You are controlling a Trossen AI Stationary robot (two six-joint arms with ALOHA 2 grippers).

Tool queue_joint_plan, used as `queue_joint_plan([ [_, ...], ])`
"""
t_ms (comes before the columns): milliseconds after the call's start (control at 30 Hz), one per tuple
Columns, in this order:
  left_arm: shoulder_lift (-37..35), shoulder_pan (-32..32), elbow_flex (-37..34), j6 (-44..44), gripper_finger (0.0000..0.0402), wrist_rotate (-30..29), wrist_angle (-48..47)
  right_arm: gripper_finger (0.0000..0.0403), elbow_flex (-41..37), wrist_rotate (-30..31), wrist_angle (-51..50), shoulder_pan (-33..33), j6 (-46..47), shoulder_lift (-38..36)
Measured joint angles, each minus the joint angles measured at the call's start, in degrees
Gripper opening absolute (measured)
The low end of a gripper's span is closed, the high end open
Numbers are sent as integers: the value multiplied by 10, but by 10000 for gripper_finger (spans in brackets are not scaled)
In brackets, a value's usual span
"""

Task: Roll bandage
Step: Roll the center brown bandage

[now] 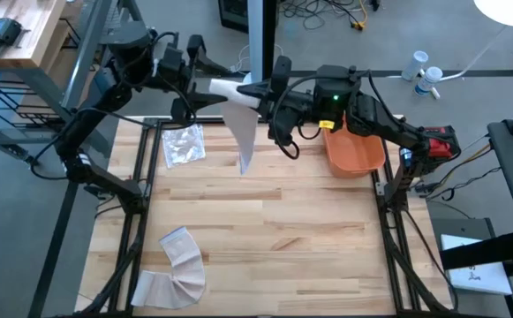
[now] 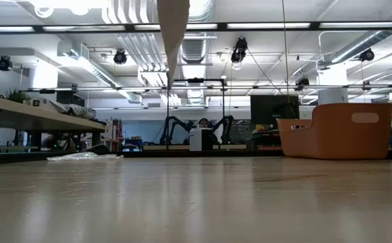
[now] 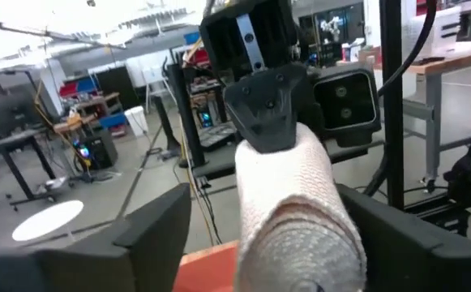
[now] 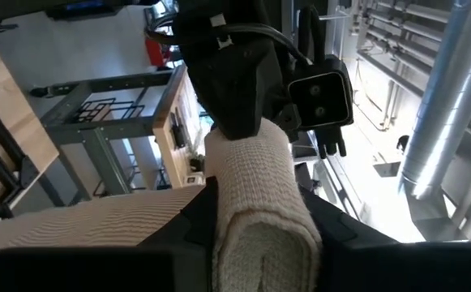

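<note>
Bandage (image 1: 238,124) tail hanging overhead

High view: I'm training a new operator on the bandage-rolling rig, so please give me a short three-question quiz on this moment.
1. True or false: the white woven bandage roll lies on the wooden table.
2. Which gripper is clamped on the roll? A: left gripper. B: right gripper.
3. Fill in: the container at the table's far right is an orange plastic ____.

Key
1. False. It is held up in the air between the two grippers, with its loose tail hanging down.
2. B. The left gripper's fingers stand open on either side of the roll.
3. The orange plastic bin.
</note>
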Motion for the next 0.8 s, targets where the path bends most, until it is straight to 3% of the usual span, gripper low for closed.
queue_joint_plan([
  [300, 0, -9, 0, 19, 310, 12, 16, 100, 0, 6, 15, -2, 24, 7],
  [500, -5, -9, 0, 55, 294, 16, 35, 92, 0, 16, 20, -9, 100, 12],
  [800, -4, -9, 0, 71, 272, 16, 42, 97, 0, 39, 77, -17, 286, 12],
])
